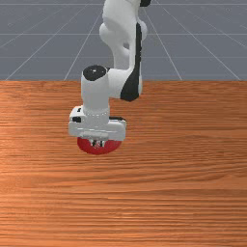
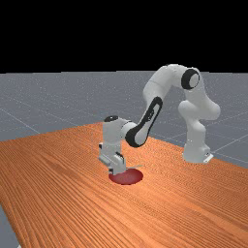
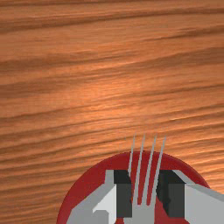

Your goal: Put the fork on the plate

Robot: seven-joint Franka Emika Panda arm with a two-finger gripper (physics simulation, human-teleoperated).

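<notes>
The fork [image 3: 140, 213] is in the claw [image 3: 146, 192], pinched near its head, one dark finger pad against each side as best I can judge. Its four tines run out past the fingertips, while the handle leaves the other side of the claw and, in the far view, points toward the robot's base. The plate [image 2: 130, 178] lies right under the claw, so the carrying looks done and the step in hand is the setting down. Whether the fork already touches the plate I cannot tell; the gap, if any, seems small.

Next, the claw should ease down the last little bit, spread gently, then rise straight up. In the wrist view the tines reach over the plate's rim, and the handle seems to overhang the opposite side, so a shift on release could tip the fork off.

The fork is slim and pale grey, with a metallic look, its tines thin and nearly straight. The plate is round, dark red and smooth, shallow as far as I can judge. Around it, beneath the claw, the tabletop [image 1: 183, 164] has orange-brown wood grain in long, wavy streaks, faintly glossy.
</notes>
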